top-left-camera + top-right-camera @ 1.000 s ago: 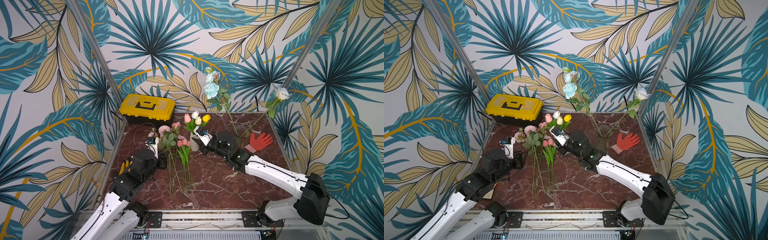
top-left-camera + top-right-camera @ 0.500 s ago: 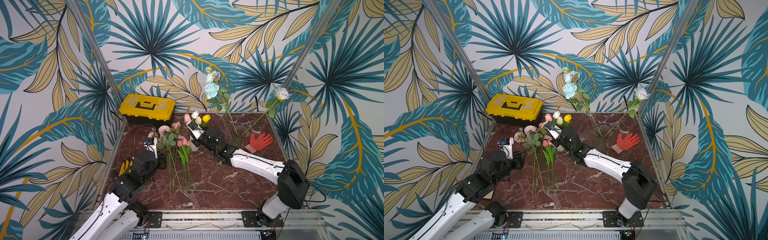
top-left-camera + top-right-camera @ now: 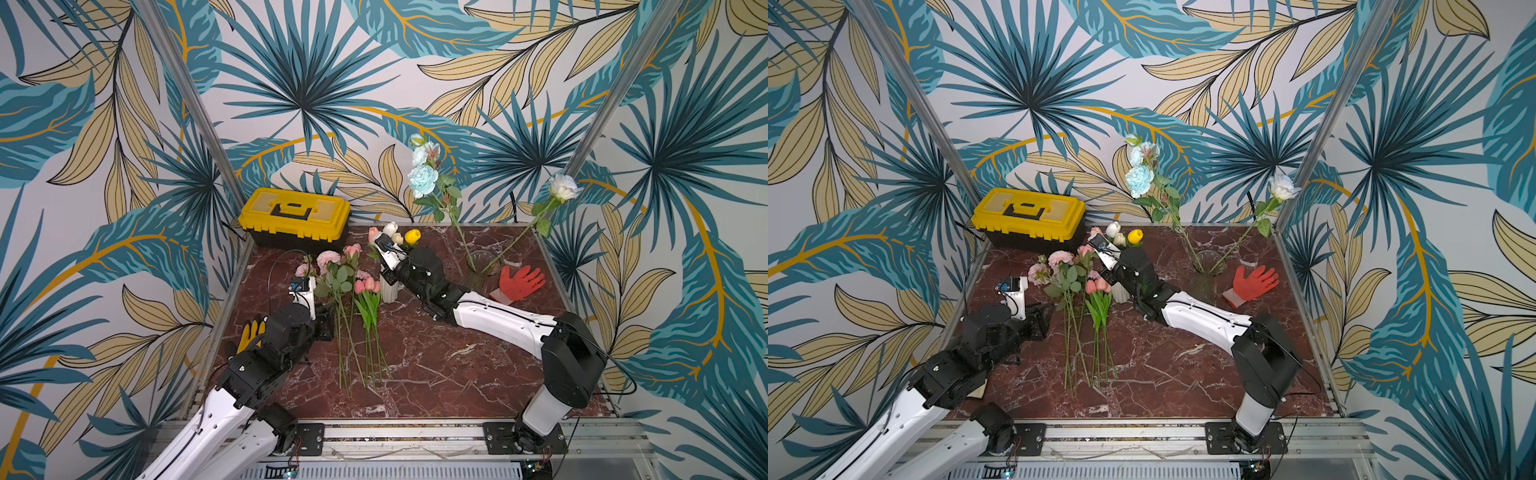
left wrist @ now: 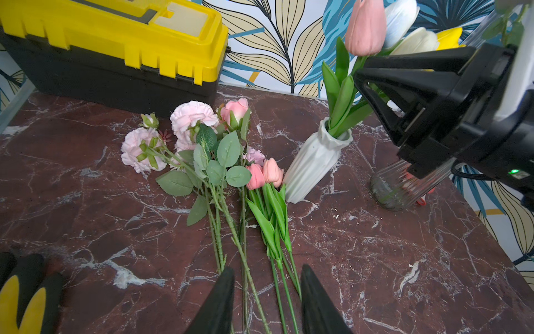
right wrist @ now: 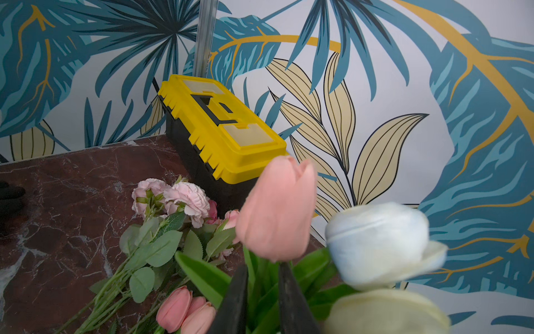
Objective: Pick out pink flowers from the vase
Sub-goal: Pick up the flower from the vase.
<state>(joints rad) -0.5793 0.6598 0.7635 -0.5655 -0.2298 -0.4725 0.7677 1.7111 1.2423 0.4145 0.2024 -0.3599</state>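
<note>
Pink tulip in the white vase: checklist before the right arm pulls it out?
1. Placement: right pincer straddles the pink tulip stem under its bloom: ok.
2. Grip shut on that stem: cannot tell; leaves fill the gap.
3. Neighbouring white tulip stem outside the grip: cannot tell.
4. Bracing: white vase held against the pull: not ok; nothing holds it.
5. Other arm: left pincer open, empty, apart from the vase: ok.
</note>
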